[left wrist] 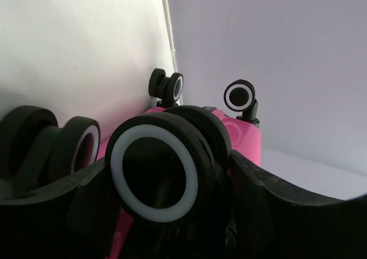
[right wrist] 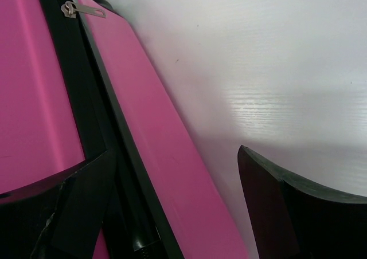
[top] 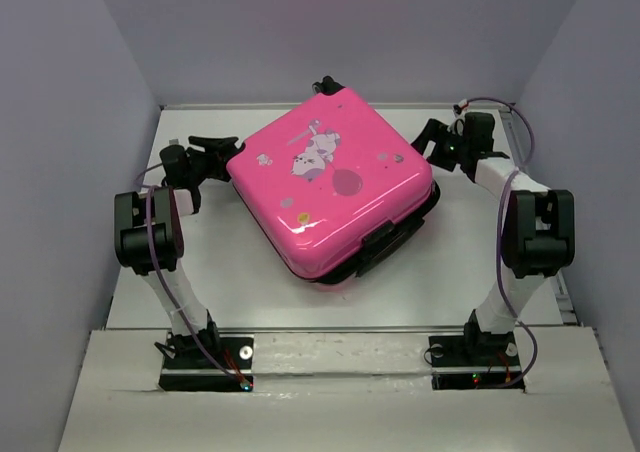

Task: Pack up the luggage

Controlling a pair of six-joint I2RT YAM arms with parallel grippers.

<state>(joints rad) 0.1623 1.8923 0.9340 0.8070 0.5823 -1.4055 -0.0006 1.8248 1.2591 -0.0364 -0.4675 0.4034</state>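
The hot-pink luggage (top: pixel 330 187) lies flat on the white table (top: pixel 230 282), turned diagonally, lid down with its cartoon print up. My left gripper (top: pixel 222 157) is at its left corner. In the left wrist view its fingers (left wrist: pixel 172 184) are closed on a black wheel with a white ring (left wrist: pixel 155 173), and pink shell (left wrist: pixel 243 138) shows behind. My right gripper (top: pixel 432 142) is at the right corner. In the right wrist view it (right wrist: pixel 178 173) is open astride the pink lower shell (right wrist: pixel 172 173), beside the black zip band (right wrist: pixel 92 98).
More wheels stand up in the left wrist view (left wrist: pixel 166 86) (left wrist: pixel 239 95) (left wrist: pixel 74 150). A silver zipper pull (right wrist: pixel 83 10) lies on the zip band. The black handle (top: pixel 378 240) faces the near side. Grey walls close in the table at the back and both sides.
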